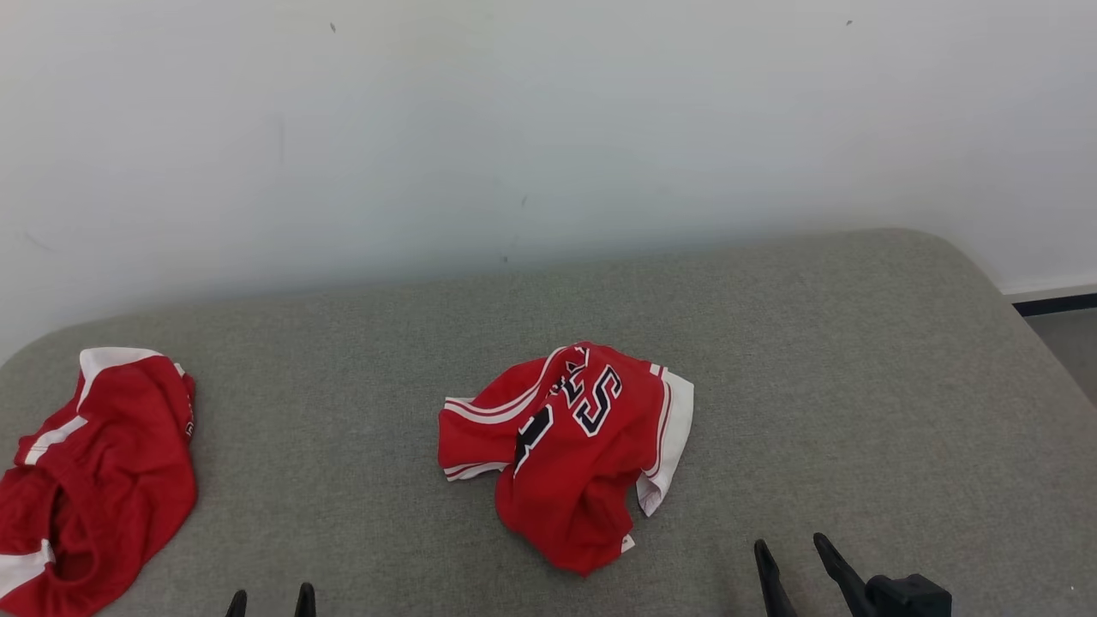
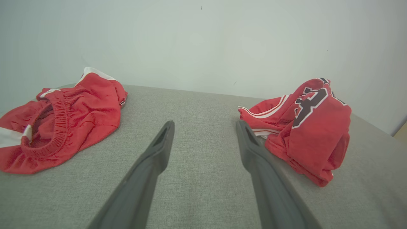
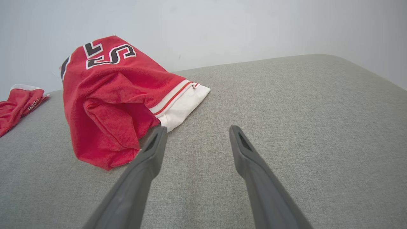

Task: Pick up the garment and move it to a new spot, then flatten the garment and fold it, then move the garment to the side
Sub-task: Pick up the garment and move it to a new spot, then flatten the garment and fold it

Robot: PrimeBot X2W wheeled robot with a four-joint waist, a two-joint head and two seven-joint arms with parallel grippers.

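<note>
Dial: head view, centred on the grey pad [image 1: 857,386].

1. red shorts [image 1: 94,463], 8 o'clock. Crumpled, elastic waist gaping, at the pad's left edge, well apart from item 3. Judged not the piece in hand.
2. left gripper [image 1: 270,600], 7 o'clock. Fingers spread, holding nothing, over bare pad between items 1 and 3.
3. garment [image 1: 570,450], near dial centre, slightly toward 6. Red, white trim, dark lettering. Heaped and doubled on itself, touching neither gripper.
4. right gripper [image 1: 792,553], 5 o'clock. Fingers parted and empty. In the right wrist view 1 fingertip sits just beside the garment's white hem.

Step judged: the first pick-up, not yet begun.

Handling note: take the white-banded hem at the garment's 4 o'clock with the right gripper and the striped edge at its 9 o'clock with the left. Pinch 1 layer if possible, though how many layers lie at the hem cannot be told here. Lift until the heap hangs open.

Edges and room: wall [image 1: 548,128] at 12. The pad's rounded corner is at 2, with floor [image 1: 1067,338] beyond at 3. The widest bare pad runs from 1 to 4 o'clock and suits the new spot. Keep clear of item 1.
</note>
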